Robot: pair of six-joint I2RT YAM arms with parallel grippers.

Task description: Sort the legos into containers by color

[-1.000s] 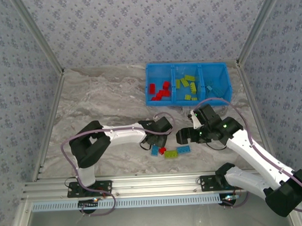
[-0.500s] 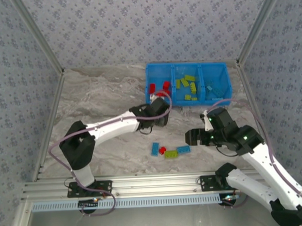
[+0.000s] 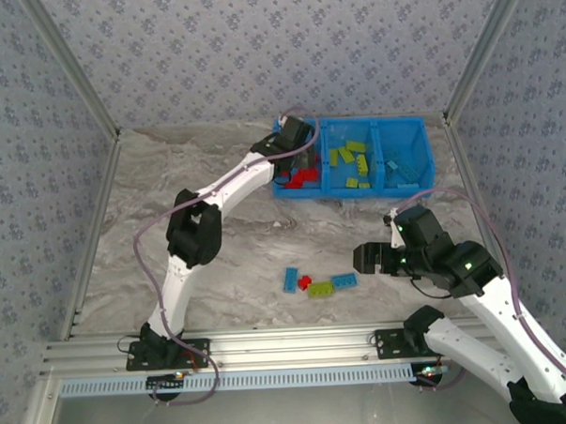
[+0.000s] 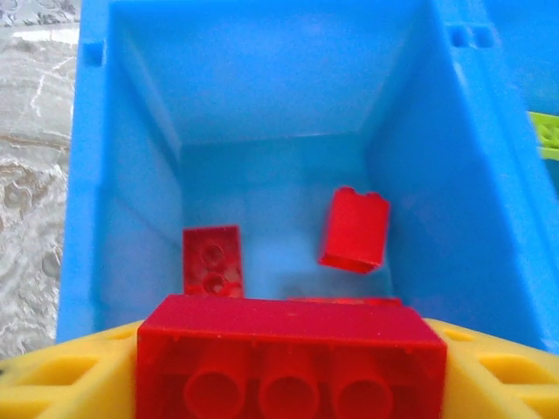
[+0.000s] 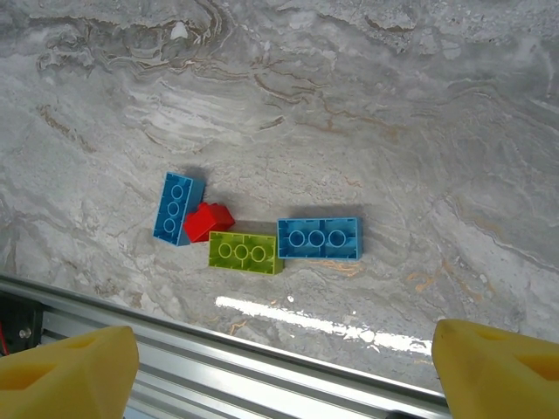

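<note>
My left gripper (image 3: pixel 295 136) hangs over the left compartment of the blue bin (image 3: pixel 350 123), opening, with a red lego (image 4: pixel 293 358) still between its yellow fingers (image 4: pixel 61 384). Below it in that compartment lie several red legos (image 4: pixel 211 260) (image 4: pixel 354 229). Green legos (image 3: pixel 348 154) fill the middle compartment and light blue ones (image 3: pixel 403 168) the right. On the table lie a blue lego (image 5: pixel 178 208), a small red one (image 5: pixel 208 222), a green one (image 5: pixel 244 253) and another blue one (image 5: pixel 319 238). My right gripper (image 3: pixel 368 258) (image 5: pixel 284 375) hovers open, just right of them, holding nothing.
The aluminium rail (image 5: pixel 262 358) runs along the table's near edge, close below the loose legos. Patterned walls enclose the marble table (image 3: pixel 197 178) on three sides. The left arm's elbow (image 3: pixel 192 237) is over the table's left part.
My left gripper has swung from the loose pile up to the bin's left compartment, carrying the red lego. My right gripper drew back to the right of the pile.
</note>
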